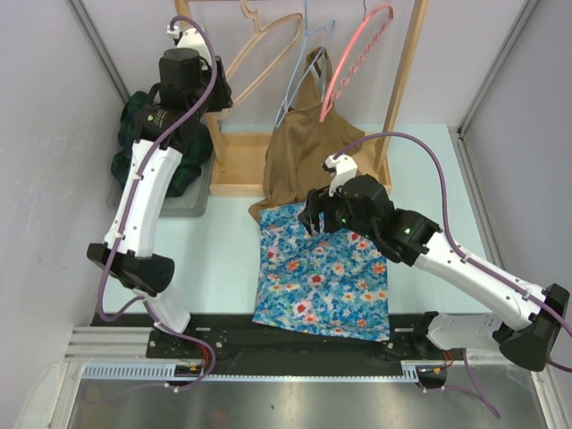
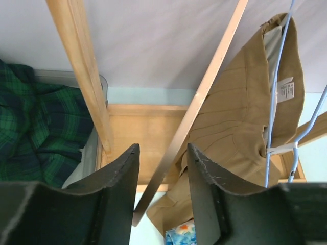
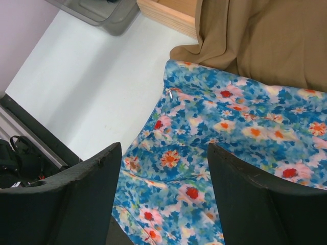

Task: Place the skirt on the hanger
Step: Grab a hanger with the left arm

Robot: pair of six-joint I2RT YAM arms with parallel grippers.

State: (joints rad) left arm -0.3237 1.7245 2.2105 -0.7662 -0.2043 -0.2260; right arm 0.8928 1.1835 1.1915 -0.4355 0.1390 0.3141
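We are seeing plaid cloth [image 2: 36, 127] filling the bin [image 1: 192, 201], the tag [image 2: 284, 89] unreadable, left gripper [image 2: 162, 153] and right gripper [image 3: 163, 153] gaping.

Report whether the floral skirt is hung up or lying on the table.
Lying: the floral skirt is spread flat on the table, nothing lifting it.

Your left white-and-black arm [image 1: 147, 192] climbs the left side of the frame. Its elbow is bent low near the base and its black wrist sits high in the upper left. The black two-finger left gripper [image 2: 162, 148] points out and slightly down, and its fingers [image 2: 120, 173] stand part-way apart with a visible gap. Your right white-and-black arm [image 1: 474, 273] stretches from the lower right toward the centre, with the wrist tipped downward. The right gripper [image 3: 163, 148] hovers there, jaws spread wide.
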